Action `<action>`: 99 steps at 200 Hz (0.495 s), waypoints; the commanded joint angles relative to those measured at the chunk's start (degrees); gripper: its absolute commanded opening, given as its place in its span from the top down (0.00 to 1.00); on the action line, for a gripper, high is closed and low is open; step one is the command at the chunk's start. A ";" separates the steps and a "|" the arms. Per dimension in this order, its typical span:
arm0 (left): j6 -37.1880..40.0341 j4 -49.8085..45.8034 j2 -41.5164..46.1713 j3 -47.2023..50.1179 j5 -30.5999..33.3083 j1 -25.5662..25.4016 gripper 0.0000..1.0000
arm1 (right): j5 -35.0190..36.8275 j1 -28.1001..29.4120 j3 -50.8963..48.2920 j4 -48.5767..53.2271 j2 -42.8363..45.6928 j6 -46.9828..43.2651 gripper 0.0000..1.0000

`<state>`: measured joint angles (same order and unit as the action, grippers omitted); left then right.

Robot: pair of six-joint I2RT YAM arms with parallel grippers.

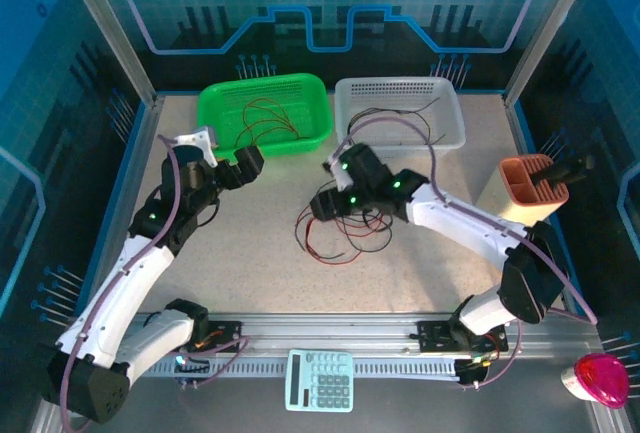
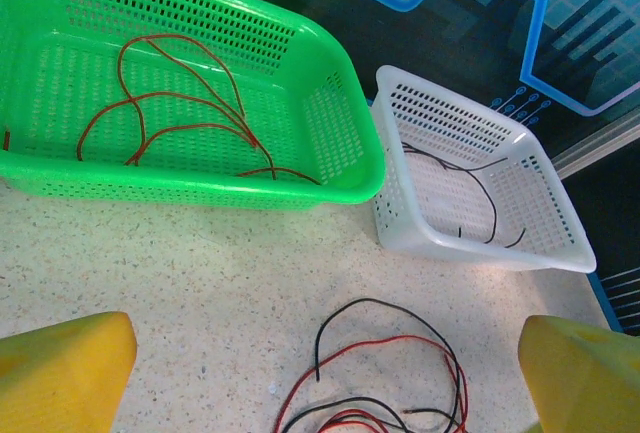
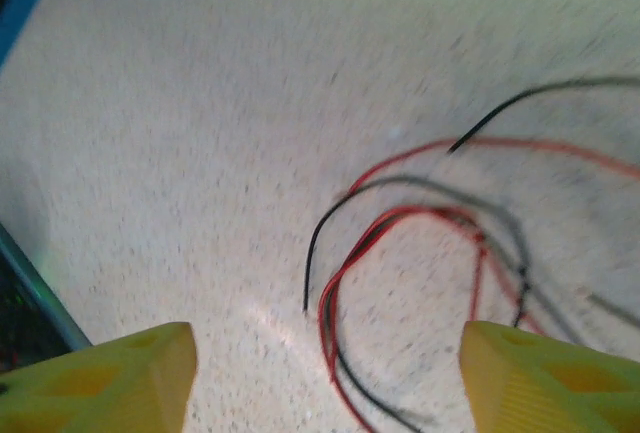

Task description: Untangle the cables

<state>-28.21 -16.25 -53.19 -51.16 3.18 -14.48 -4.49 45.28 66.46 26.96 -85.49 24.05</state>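
A loose tangle of thin red and black cables [image 1: 345,235] lies on the speckled table between the two arms. In the right wrist view, the cables [image 3: 345,303] curve on the table between and beyond my yellow fingertips. My right gripper [image 1: 325,207] hovers over the left side of the tangle, and it [image 3: 325,383] stands open. My left gripper [image 1: 252,163] is open by the green basket, holding nothing. In the left wrist view the left gripper [image 2: 320,383] looks onto the tangle's far loops [image 2: 385,373]. Red wires [image 2: 190,113] lie in the green basket and black wires [image 2: 485,203] in the white one.
A green basket [image 1: 312,93] and a white basket [image 1: 450,103] stand side by side at the back. At the right stands a brown holder [image 1: 515,188] with a black tool. A calculator [image 1: 320,380] and a pink object [image 1: 600,378] sit at the front by the rail.
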 commanded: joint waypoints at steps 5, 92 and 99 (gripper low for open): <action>-0.31 -1.36 0.89 0.20 2.68 0.21 0.01 | 5.53 5.08 -2.12 -0.89 -2.28 0.31 0.39; -6.68 -7.42 0.91 -1.16 7.18 1.47 0.01 | 11.67 12.91 9.08 3.35 -19.67 -1.06 0.66; -6.99 -7.64 0.98 -1.14 7.33 1.55 0.01 | 12.08 12.86 9.72 3.68 -20.60 -1.15 0.66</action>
<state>-33.15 -20.40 -52.10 -50.43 9.43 -13.76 4.62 57.78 72.75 28.01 -103.35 23.90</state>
